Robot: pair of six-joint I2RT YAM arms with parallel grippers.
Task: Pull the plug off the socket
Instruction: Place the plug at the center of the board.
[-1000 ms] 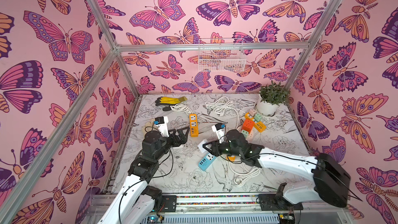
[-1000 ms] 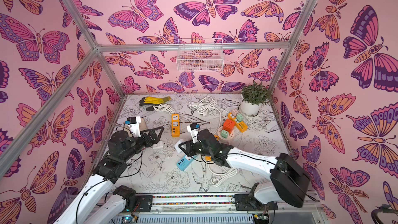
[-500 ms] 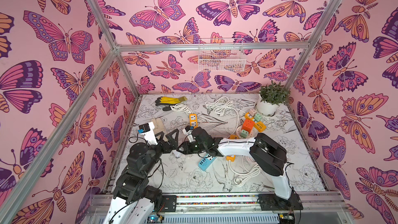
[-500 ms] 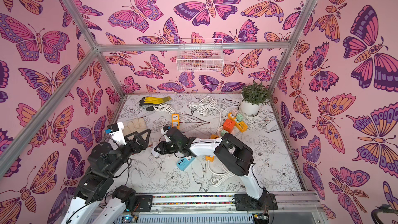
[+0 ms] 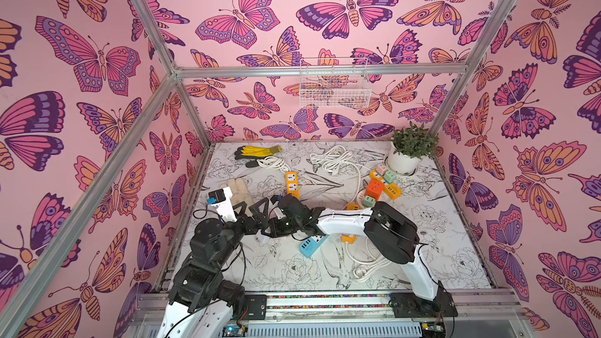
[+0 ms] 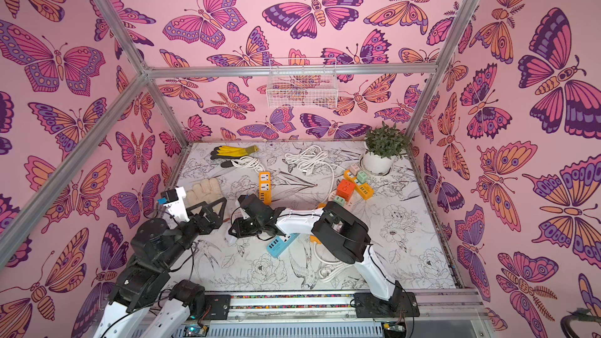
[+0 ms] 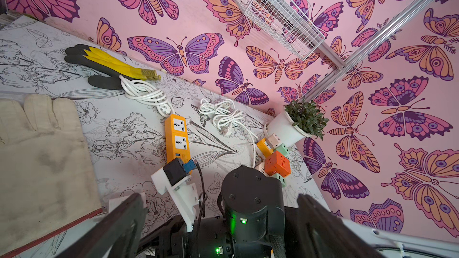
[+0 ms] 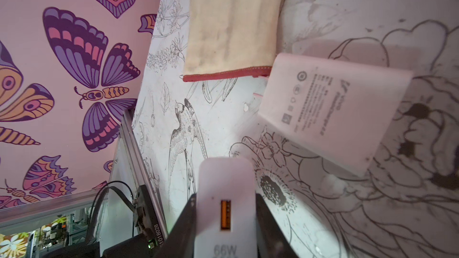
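My right pincer is clenched on the white plug, a charger block marked "66W" under its orange USB port. I hold it over the bench, well clear of the blue socket strip. Just beyond the plug lies a second white charger; its fine print is too blurred to read. Past that is a cream glove with a red hem. A black part beside me reads "1018028". My left pincer is released, jaws wide.
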